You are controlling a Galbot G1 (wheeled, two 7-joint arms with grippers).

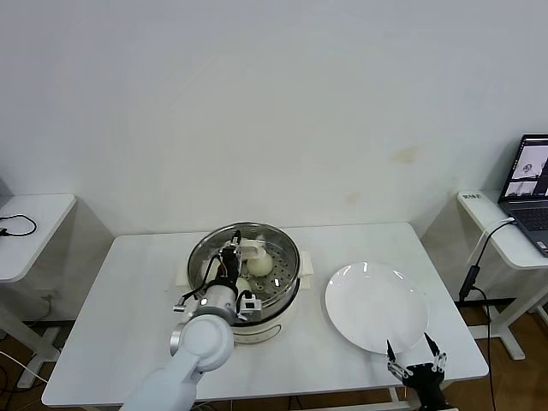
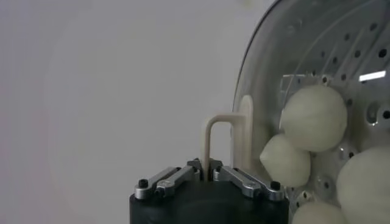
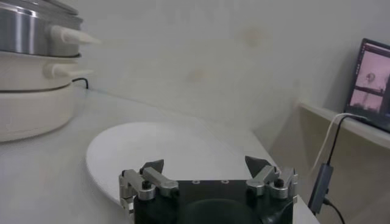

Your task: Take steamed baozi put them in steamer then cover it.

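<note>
cream baozi behind glass lid

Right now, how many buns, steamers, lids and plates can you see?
steamed baozi: 4
steamer: 1
lid: 1
plate: 1
Total: 7

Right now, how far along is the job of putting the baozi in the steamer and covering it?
Done: the plate is bare and the baozi lie in the steamer. In hand: the left hand grips the lid by its handle, over the steamer. Left: letting go of it. The right hand rests open by the plate.
</note>
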